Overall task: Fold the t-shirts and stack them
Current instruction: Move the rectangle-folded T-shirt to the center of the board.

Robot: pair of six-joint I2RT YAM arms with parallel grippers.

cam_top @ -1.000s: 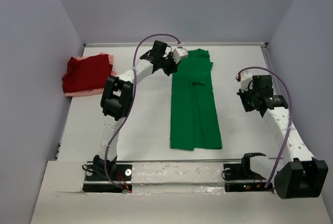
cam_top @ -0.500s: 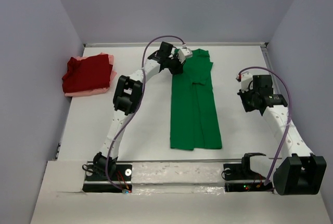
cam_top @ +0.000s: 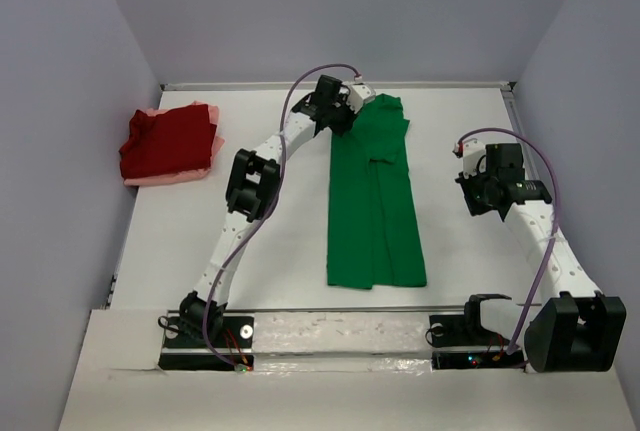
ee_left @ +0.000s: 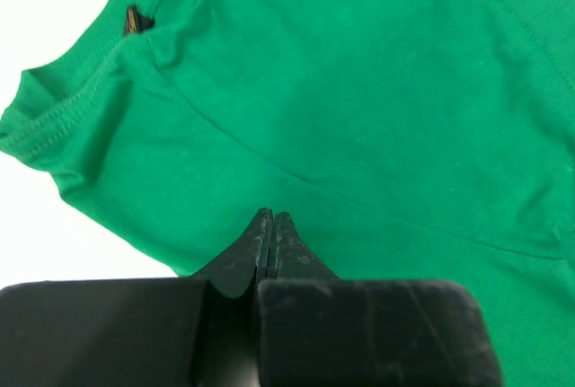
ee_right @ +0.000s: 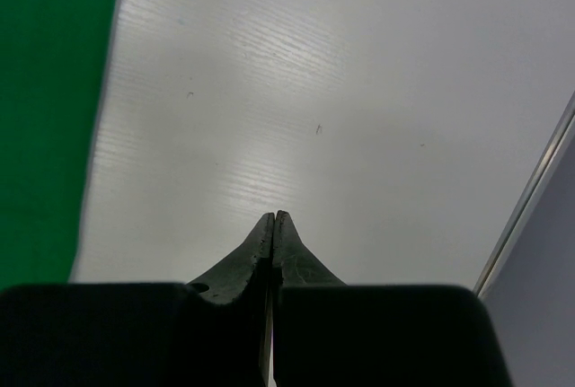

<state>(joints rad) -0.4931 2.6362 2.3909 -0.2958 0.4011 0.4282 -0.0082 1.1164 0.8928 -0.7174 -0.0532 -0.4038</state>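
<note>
Hovering at the upper centre of the top view, the left end effector (ee_left: pixel 272 218) sat pinched shut and empty over the collar end of the green t-shirt (cam_top: pixel 375 201). The shirt lay as a long narrow strip down the middle of the table (cam_top: pixel 260 241), sleeves tucked in. The right end effector (ee_right: pixel 272 216) was closed too, gripping nothing, over bare table right of the strip. Lengthwise folds done, I'd say; next comes the end-to-end fold, which calls for both to open and take the collar corners. Upper left, the dark red t-shirt (cam_top: pixel 168 141) rested folded on the pale pink t-shirt (cam_top: pixel 160 179), well apart; nothing blocked the way.
</note>
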